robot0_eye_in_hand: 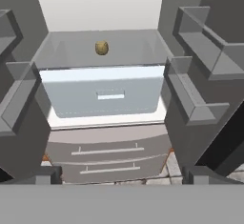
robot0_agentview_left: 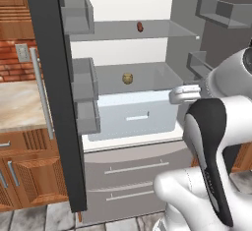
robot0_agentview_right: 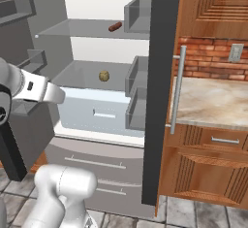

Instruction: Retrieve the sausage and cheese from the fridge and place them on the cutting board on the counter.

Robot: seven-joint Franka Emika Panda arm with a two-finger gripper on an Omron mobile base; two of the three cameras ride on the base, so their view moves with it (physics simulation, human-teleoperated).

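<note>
A white robot arm [robot0_agentview_left: 211,141] with dark joints bends up from the base and reaches forward. Its white wrist [robot0_agentview_right: 41,90] lies roughly level. In the hand view, the gripper [robot0_eye_in_hand: 122,174] points straight ahead, with two dark fingertips [robot0_eye_in_hand: 47,174] standing far apart at the bottom edge, jaws spread wide, nothing between them.

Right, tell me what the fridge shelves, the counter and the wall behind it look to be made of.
The fridge shelves look like smooth grey plastic or frosted glass; flat, slightly see-through, hard to say which. The counter looks like polished stone: beige with marbled veining. The wall behind it looks like matte red brick, with pale mortar lines between courses.
</note>
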